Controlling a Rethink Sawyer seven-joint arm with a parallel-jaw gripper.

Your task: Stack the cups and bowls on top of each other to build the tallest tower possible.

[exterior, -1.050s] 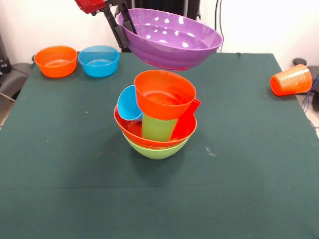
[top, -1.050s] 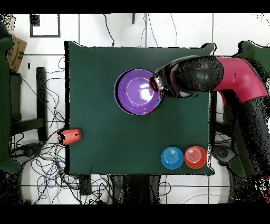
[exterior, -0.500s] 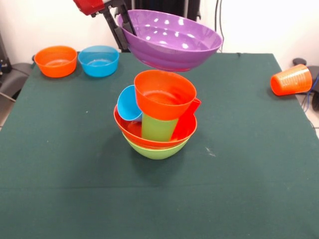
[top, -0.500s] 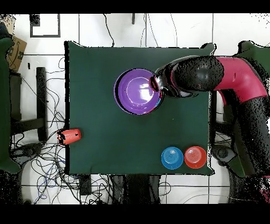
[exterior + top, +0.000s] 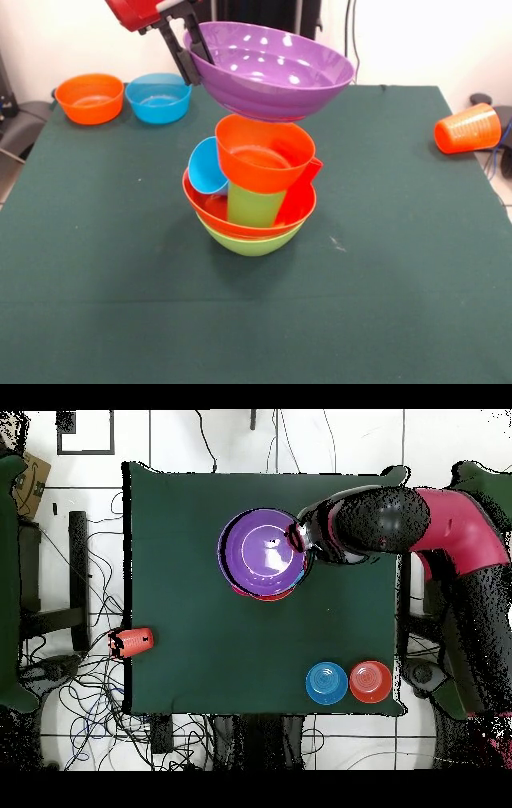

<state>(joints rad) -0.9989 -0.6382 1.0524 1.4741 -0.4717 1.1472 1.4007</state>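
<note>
There are six shiny plastic bowls: one big purple bowl (image 5: pixel 272 70) at the gripper (image 5: pixel 190 54), one small orange bowl (image 5: pixel 264 152), one big orange-red bowl (image 5: pixel 210 210) and one big lime green bowl (image 5: pixel 254 242) below it, and one small orange bowl (image 5: pixel 90 98) and one small blue bowl (image 5: pixel 159 97) off to its side. There are four plastic cups: one light blue cup (image 5: pixel 206 168), one lime green cup (image 5: pixel 253 205), one red cup (image 5: pixel 299 196) and one orange cup (image 5: pixel 468 128).

- arm (image 5: pixel 420 534) is the usual Sawyer two-tone: glossy red shell on the outer link, fat rounded black segment toward the wrist
- hand (image 5: pixel 186 50) is all black, thin flat fingers (image 5: pixel 172 44) hanging off a black block
- shiny red wrist housing (image 5: pixel 132 12) right above that, rounded edges
</note>
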